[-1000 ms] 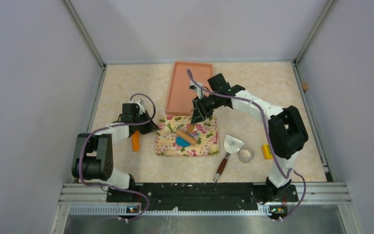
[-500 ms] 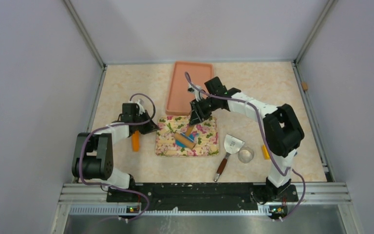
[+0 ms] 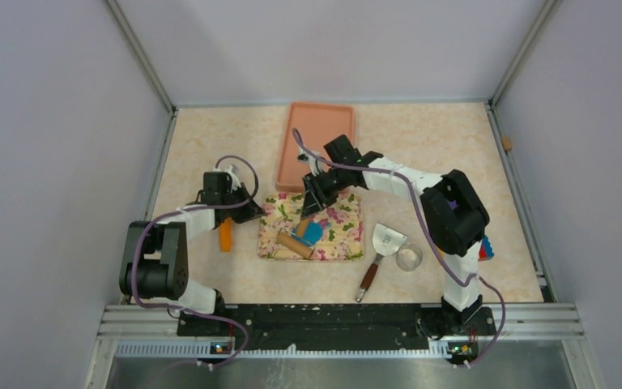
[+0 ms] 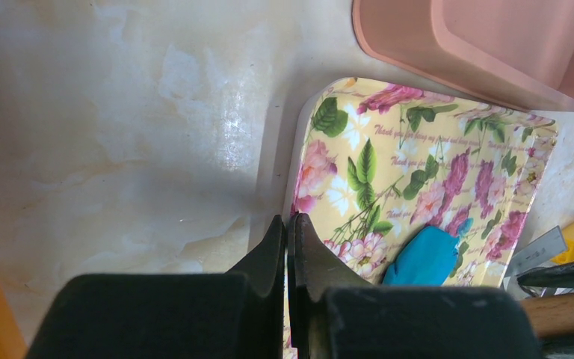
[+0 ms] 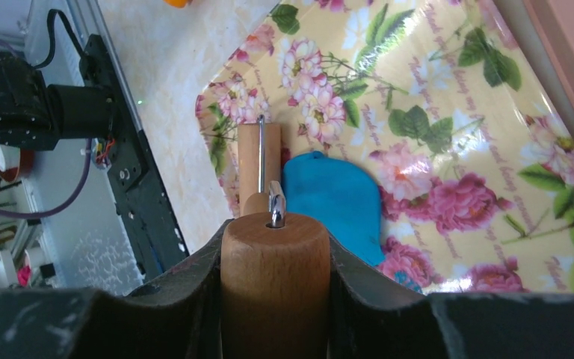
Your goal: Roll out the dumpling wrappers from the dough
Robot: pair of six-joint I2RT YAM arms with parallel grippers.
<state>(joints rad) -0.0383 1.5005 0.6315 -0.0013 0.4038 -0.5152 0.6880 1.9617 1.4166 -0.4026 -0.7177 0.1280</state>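
The pale, marbled tabletop (image 3: 210,138) carries everything here. The dough (image 5: 332,202) is a flattened blue piece, longer than it is wide. In the right wrist view its long axis points away from the right end effector (image 5: 275,254), and the far end leans a little to the left. It lies on a floral mat (image 5: 433,112), just ahead of this end effector and just beside the right side of the roller of the rolling pin (image 5: 258,157). The right end effector grips the wooden handle of this rolling pin, one jaw pressed on each side.

The mat has lines of script writing among the flowers, too small to read with certainty.

The left end effector (image 4: 288,232) has its jaws closed on the left edge of the mat; the dough is ahead of it, to its right. Beyond the right end effector stands a pink tray (image 3: 316,138). To its right on the tabletop lie a scraper (image 3: 385,241) and a metal ring (image 3: 409,258).
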